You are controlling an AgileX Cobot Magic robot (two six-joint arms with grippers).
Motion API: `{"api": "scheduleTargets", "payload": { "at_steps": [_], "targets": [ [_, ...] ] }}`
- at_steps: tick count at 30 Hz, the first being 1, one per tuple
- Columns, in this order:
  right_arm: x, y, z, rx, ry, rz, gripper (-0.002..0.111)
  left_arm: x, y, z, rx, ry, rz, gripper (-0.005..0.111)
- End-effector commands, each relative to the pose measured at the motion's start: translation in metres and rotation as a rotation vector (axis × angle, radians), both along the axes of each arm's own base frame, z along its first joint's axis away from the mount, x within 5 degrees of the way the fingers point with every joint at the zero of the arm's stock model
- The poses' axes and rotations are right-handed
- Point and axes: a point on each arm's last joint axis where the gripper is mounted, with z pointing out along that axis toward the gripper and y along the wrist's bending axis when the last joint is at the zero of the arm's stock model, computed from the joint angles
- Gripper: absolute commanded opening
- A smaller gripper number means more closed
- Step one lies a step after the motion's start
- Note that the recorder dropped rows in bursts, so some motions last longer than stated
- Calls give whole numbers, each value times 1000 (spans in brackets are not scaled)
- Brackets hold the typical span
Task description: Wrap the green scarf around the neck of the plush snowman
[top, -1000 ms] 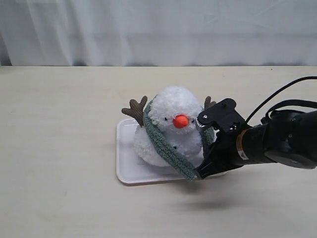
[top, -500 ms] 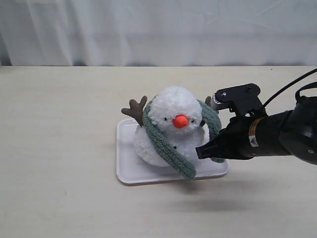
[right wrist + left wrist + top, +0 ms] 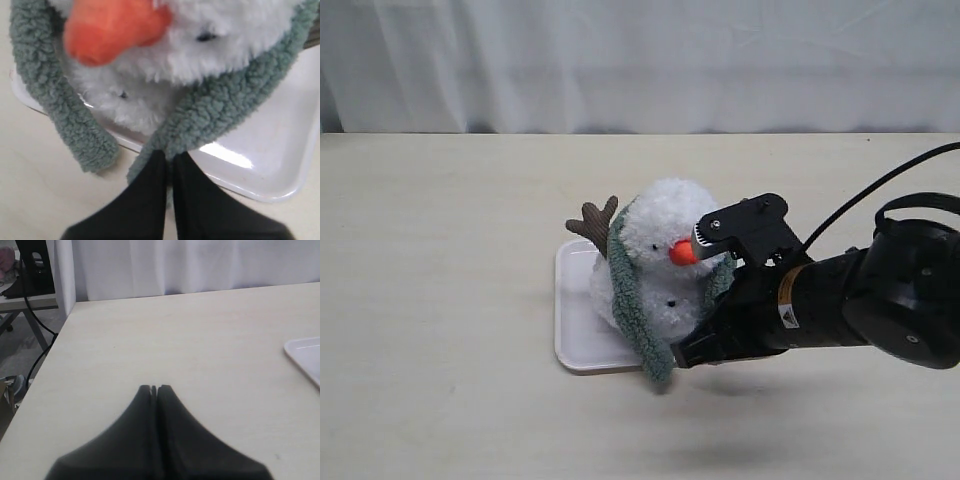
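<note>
The plush snowman stands on a white tray, its orange nose facing the front. The green scarf lies round the back of its neck. One end hangs down its left front, past the tray's edge. My right gripper is low in front of the snowman's body, shut on the scarf's other end. In the right wrist view the scarf runs from around the snowman's neck straight into the closed right gripper. My left gripper is shut and empty above bare table.
The tray's corner shows at the edge of the left wrist view. The table's left edge drops to the floor, with cables and a stand beyond it. A white curtain hangs behind the table. The right arm's cable arcs above it.
My right gripper has closed on the scarf's right end and carried it leftward across the snowman's front. The free end has swung left and the snowman has leaned slightly.
</note>
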Motion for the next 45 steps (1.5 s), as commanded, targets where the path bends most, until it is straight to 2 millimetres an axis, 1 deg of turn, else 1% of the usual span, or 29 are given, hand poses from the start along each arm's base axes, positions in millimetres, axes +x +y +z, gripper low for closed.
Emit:
{"api": "scheduleTargets", "payload": {
  "at_steps": [1,8,15,22,24,31,33,37,45],
  "targets": [
    [0,3,4,69,0,-36,4,0,0,0,-5,-10,1,0],
    [0,4,4,99,18,-71,4,0,0,0,-5,-10,1,0],
    [-1,3,1,87,32,-73,4,0,0,0,-5,-10,1,0],
    [3,6,-21,45,86,-72,4,0,0,0,-5,-10,1,0],
    [4,7,-21,57,77,-68,9,0,0,0,-5,-10,1,0],
    [6,10,-18,85,52,-60,37,0,0,0,-5,-10,1,0],
    [5,9,-19,79,57,-62,42,0,0,0,-5,-10,1,0],
    [4,7,-20,49,70,-57,49,0,0,0,-5,-10,1,0],
    [1,2,-23,-11,111,-65,56,0,0,0,-5,-10,1,0]
  ]
}}
